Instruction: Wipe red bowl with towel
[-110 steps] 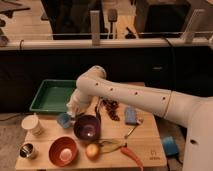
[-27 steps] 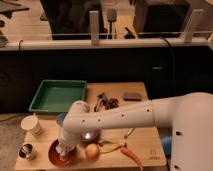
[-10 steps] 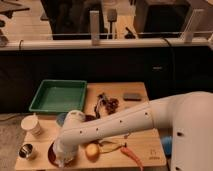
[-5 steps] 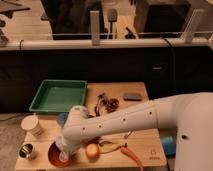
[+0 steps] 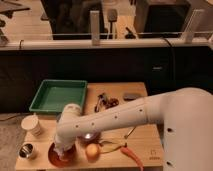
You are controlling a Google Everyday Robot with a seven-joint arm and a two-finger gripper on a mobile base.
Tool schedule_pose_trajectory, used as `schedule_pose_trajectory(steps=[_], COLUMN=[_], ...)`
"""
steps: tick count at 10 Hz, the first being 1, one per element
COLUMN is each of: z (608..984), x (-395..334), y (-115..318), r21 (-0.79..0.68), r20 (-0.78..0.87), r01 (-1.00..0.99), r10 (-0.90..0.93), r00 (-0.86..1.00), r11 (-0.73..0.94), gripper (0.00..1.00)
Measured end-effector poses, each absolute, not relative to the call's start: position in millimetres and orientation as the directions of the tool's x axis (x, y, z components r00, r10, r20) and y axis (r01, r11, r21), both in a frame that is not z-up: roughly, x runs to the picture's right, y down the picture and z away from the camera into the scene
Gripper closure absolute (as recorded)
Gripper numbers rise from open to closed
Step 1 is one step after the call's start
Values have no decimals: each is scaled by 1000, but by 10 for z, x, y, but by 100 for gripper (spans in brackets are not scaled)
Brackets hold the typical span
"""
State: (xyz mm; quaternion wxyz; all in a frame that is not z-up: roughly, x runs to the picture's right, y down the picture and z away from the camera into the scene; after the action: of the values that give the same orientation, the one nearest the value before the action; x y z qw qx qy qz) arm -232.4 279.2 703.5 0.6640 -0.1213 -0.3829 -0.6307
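Reaching the red bowl (image 5: 52,154) at the desk's (image 5: 148,143) front-left corner, the tool (image 5: 63,148) has moved across and down; I cannot tell its grip.

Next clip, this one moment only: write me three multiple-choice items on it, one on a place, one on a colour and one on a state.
1. Where is the gripper?
A. over the tray
B. down at the red bowl
C. raised above the round fruit

2. What colour is the tray?
A. green
B. blue
C. white

3. How does the white cup stand?
A. on its side
B. inside the tray
C. upright on the table

Answers:
1 B: the arm's end comes down onto the bowl, beside the fruit and well short of the tray.
2 A: its walls and floor are green.
3 C: its open rim faces up, and it stands on the wood outside the tray.
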Motion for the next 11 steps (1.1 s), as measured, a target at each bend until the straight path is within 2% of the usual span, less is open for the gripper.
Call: schedule_pose_trajectory(steps=[5,11], z=[7004,6587], x=[-2747,-2483], y=[2887,3212], r21=[421,408], r20=[647,687], r01=[899,907], r10=[-734,-690], r00=[-208,-227], r11=[116,108], gripper=[100,100])
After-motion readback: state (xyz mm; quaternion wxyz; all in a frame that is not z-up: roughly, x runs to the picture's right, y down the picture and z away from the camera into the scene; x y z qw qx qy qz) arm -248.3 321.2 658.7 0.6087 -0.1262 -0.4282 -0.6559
